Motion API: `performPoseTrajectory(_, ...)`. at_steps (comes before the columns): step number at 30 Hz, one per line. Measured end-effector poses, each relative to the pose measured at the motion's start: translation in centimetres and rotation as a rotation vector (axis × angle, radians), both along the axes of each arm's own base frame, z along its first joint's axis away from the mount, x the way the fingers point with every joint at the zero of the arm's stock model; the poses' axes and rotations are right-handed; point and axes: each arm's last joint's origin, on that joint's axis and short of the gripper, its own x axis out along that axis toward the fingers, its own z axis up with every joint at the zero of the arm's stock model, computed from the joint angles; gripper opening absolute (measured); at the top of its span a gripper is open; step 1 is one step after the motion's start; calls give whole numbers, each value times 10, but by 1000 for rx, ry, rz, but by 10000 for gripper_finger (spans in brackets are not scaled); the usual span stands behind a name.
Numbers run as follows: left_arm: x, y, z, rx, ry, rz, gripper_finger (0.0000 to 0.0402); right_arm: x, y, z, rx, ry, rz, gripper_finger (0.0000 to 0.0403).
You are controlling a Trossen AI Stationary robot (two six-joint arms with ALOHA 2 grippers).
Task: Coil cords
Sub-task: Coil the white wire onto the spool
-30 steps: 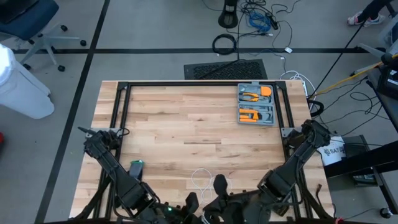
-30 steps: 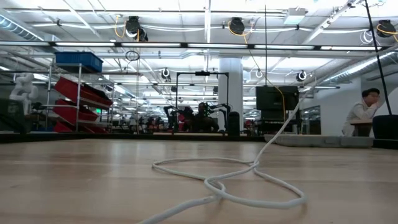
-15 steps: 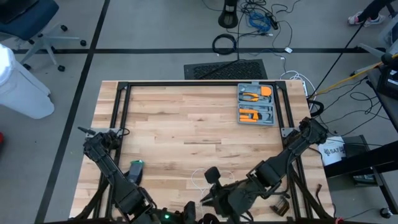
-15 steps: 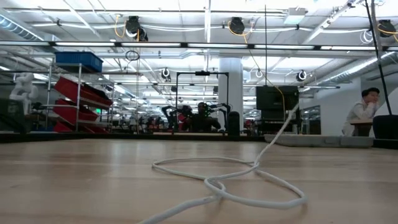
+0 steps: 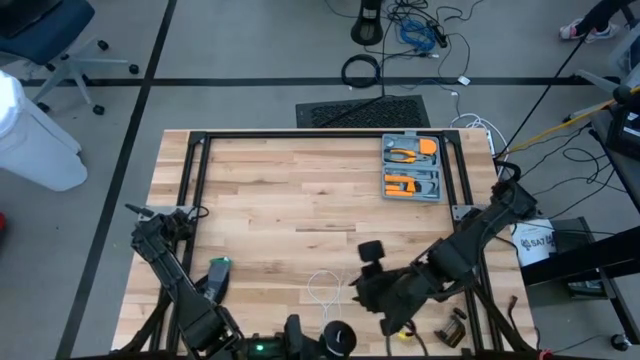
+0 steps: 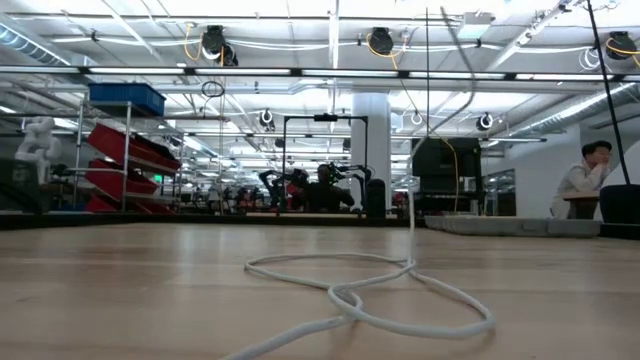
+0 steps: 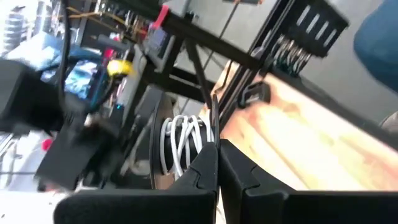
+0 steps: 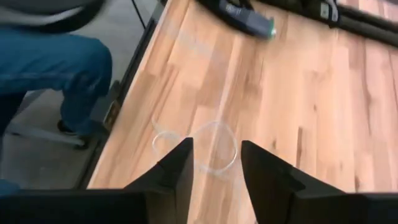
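While a thin white cord [image 5: 322,290] lies in loose loops on the pale wooden surface [image 5: 290,200] near its front edge, the left gripper [image 7: 217,163], down past that edge, has its fingers shut, with a wound dark-and-white bundle of cord [image 7: 180,142] just beyond their tips; whether they pinch a strand cannot be told. Just beside the loops, toward the right, the right gripper [image 8: 216,163] hangs over the wood with its fingers parted and nothing between them. By the look of it, the winding is partly done and the right arm is between grasps: its next move is to draw away to the right, open and empty, while the left arm brings the bundle over the wood near the loops. Farther back, a grey case of orange tools [image 5: 411,169] sits untouched near the far right.
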Motion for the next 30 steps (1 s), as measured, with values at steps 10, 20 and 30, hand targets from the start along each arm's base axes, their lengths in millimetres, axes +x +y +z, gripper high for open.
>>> performPoseTrajectory(10, 3, 38, 7, -8, 70, 156, 1, -46, 33, -19, -122, -30, -109, 139)
performPoseTrajectory(20, 5, 112, 26, -188, 233, 294, 1, -79, 29, -75, -227, -39, -240, 139)
performPoseTrajectory(30, 22, 167, 17, -275, 347, 481, 1, -117, -28, -103, -103, -144, -335, 139)
